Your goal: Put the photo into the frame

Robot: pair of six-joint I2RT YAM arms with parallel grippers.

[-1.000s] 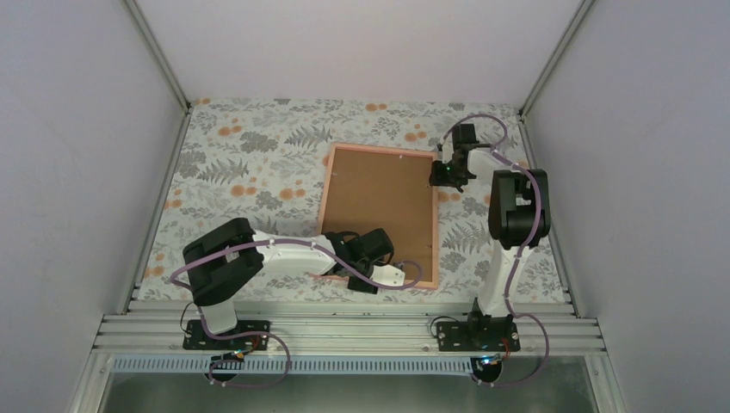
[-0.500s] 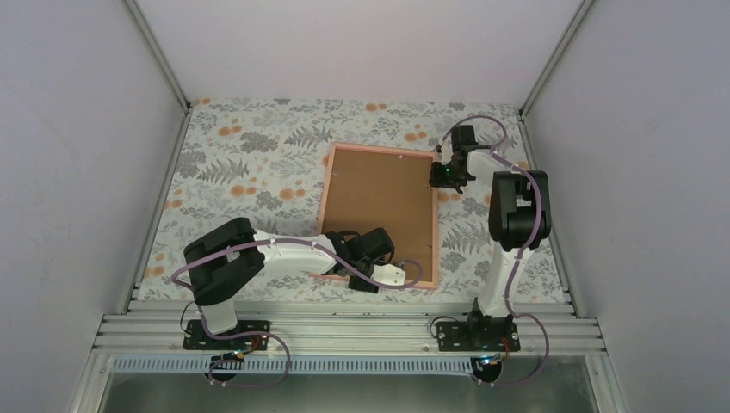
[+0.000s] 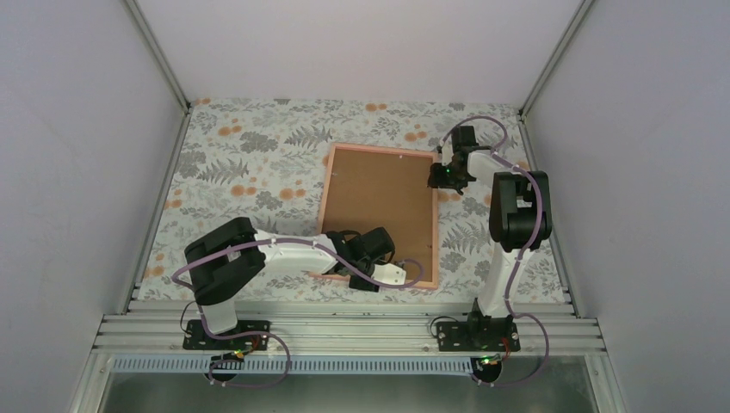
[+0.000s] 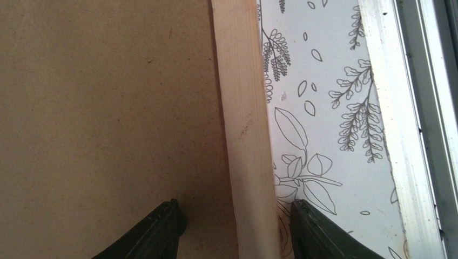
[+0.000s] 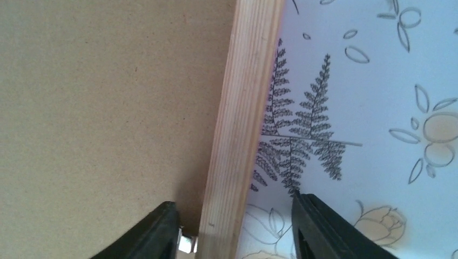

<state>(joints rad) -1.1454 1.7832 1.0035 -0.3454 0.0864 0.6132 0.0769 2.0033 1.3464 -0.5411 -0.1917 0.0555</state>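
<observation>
The pink frame (image 3: 435,225) lies flat in the middle of the table, with the brown backing board (image 3: 379,198) filling its middle. The photo is hidden. My left gripper (image 3: 341,274) is low over the frame's near rail, close to its middle. In the left wrist view the gripper (image 4: 235,208) is open and straddles the pale rail (image 4: 240,108), one finger over the board (image 4: 108,108) and one over the tablecloth. My right gripper (image 3: 444,178) is at the right rail near the far corner. It is also open (image 5: 235,204) astride the rail (image 5: 246,97), with a gap on both sides.
A flowered tablecloth (image 3: 250,163) covers the table. Grey walls close in the left, back and right sides. An aluminium rail (image 3: 344,331) carrying the arm bases runs along the near edge. A small metal tab (image 5: 186,243) shows by the right gripper's left finger.
The right gripper has shifted very slightly at the frame's right rail. The left arm, the frame and the board have stayed where they were.
</observation>
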